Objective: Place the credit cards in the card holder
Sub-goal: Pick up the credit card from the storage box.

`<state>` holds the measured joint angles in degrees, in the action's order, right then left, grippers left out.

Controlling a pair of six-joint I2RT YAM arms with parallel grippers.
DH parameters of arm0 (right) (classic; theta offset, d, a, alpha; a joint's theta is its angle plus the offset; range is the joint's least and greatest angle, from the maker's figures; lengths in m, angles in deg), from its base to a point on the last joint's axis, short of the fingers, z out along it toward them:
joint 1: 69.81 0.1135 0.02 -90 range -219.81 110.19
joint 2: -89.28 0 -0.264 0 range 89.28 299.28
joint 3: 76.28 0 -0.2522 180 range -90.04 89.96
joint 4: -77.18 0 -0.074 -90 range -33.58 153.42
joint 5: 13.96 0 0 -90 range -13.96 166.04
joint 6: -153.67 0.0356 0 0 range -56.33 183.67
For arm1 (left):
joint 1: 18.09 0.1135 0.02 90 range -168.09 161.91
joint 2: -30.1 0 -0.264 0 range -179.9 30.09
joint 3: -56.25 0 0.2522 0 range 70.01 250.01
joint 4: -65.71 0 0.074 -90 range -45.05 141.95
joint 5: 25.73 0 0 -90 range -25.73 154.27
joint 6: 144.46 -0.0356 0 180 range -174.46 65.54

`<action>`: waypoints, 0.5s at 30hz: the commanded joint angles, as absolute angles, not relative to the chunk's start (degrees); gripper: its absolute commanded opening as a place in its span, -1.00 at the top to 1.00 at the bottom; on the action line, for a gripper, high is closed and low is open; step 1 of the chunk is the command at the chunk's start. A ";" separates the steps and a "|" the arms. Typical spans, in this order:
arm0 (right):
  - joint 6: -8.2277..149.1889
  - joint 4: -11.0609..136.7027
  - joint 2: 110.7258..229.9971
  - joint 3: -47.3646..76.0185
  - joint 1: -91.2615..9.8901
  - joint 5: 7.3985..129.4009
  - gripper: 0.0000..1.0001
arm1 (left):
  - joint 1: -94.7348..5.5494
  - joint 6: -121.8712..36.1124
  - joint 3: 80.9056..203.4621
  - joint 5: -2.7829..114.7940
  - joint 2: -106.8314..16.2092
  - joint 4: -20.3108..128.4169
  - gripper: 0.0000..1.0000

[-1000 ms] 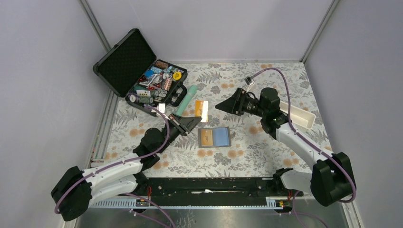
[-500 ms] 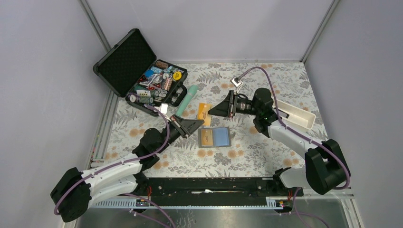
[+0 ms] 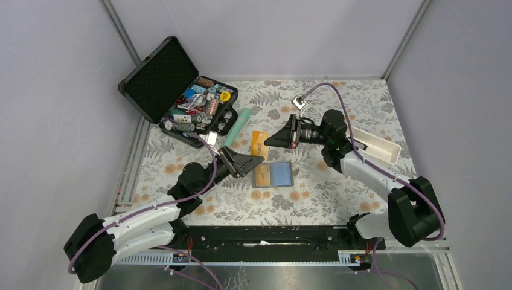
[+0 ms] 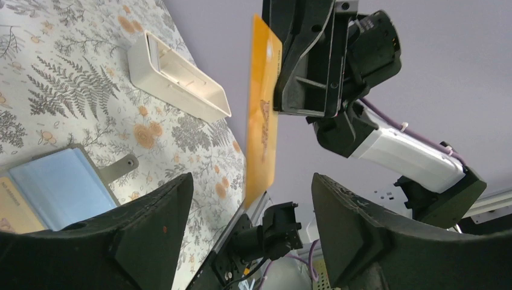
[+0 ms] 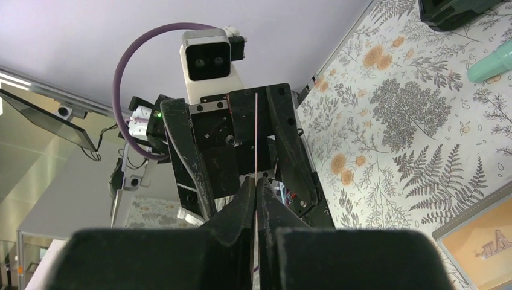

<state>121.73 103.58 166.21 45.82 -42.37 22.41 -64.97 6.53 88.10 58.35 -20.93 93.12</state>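
The left gripper (image 3: 256, 165) has its fingers spread wide and holds nothing, high above the open card holder (image 4: 118, 167), which lies flat on the table. A tucked orange card (image 3: 262, 175) and a blue card (image 3: 281, 173) sit in the holder. A second orange card (image 3: 258, 147) hangs in the air between the left fingers without touching them, and the right gripper (image 3: 267, 141) pinches it tight.

My fingers (image 4: 140, 237) are matt black plastic, faintly grainy. The orange card (image 4: 264, 115) is smooth plastic with a slight sheen. The tray (image 4: 181, 78) is smooth off-white plastic. The holder (image 4: 118, 171) looks matt grey, leather-like. The cover (image 4: 66, 90) is matt printed cloth. Dimpled black foam lines the case lid (image 3: 158, 72).
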 commanded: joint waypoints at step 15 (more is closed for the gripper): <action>110.00 89.91 166.16 39.56 -42.04 10.80 1.00 | -61.69 4.77 92.62 50.60 -20.42 92.35 0.39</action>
